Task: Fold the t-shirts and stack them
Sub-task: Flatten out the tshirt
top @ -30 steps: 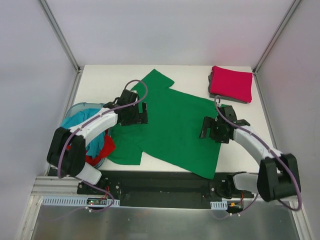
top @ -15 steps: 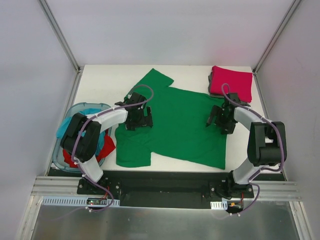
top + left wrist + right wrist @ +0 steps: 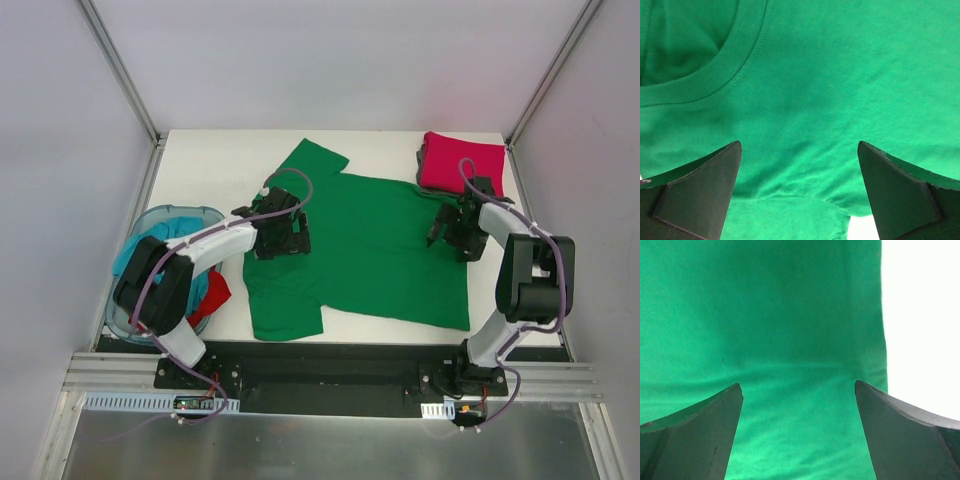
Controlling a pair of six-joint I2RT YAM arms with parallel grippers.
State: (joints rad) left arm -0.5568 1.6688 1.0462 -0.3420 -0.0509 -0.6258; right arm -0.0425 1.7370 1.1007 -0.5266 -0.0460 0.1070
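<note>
At the left pincer [image 3: 799, 145]: the jaws are spread wide and nothing is gripped; it is held just above the bright green cloth t-shirt [image 3: 370, 250], close to the ribbed collar [image 3: 735, 60].
At the right pincer [image 3: 797, 386]: the jaws are likewise released and empty; the green shirt's straight edge is seen just to its right, with the white table [image 3: 920, 315] beyond.
Long axis: the green shirt is spread flat, collar end toward the left arm, hem end toward the right arm.
Nearer arm: each end is covered by its own pincer.
Coming move: a grip at both ends is judged likely.
Farther out: a folded crimson-pink shirt [image 3: 462, 165] is stacked on a dark grey shirt [image 3: 421, 172] at the far right corner; a teal shirt [image 3: 135, 250] and a red shirt [image 3: 212, 292] are left in the translucent pale-blue plastic tub [image 3: 150, 216].
</note>
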